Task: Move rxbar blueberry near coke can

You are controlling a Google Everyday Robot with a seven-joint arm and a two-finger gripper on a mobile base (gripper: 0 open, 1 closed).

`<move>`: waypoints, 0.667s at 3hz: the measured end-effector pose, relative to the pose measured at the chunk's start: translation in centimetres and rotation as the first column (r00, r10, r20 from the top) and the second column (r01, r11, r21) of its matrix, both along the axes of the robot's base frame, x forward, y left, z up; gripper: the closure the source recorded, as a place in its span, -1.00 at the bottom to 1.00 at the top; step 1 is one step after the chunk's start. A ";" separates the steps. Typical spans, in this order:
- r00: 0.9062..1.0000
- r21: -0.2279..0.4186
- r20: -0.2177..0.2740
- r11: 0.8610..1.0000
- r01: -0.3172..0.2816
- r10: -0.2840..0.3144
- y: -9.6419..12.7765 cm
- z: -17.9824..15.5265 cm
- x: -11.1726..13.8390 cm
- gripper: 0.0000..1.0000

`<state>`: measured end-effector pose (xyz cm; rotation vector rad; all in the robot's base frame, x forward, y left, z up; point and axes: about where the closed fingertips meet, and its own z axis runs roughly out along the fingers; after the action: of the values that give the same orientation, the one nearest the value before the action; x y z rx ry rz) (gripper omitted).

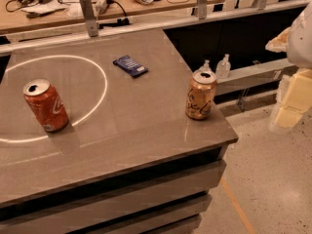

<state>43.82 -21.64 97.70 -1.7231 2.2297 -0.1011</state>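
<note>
The rxbar blueberry is a small flat dark blue wrapper lying on the grey table, towards the far middle. The coke can is red-orange with white script and stands upright at the left, well apart from the bar. My gripper shows as pale yellowish blocks at the right edge of the view, off the table and over the floor, far from both things. It holds nothing that I can see.
A peach can with dark script stands near the table's right front corner. A white light ring lies on the table's left half. Two small clear bottles stand on a ledge behind. A cluttered desk runs along the back.
</note>
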 end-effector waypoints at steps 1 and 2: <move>1.000 0.000 0.000 1.000 0.000 0.000 0.0 0.0 0.0 -1.00; 1.000 0.035 0.016 0.999 0.011 -0.012 1.0 0.5 2.1 -1.00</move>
<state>45.89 -20.62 98.19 -1.6855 2.2173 -0.0777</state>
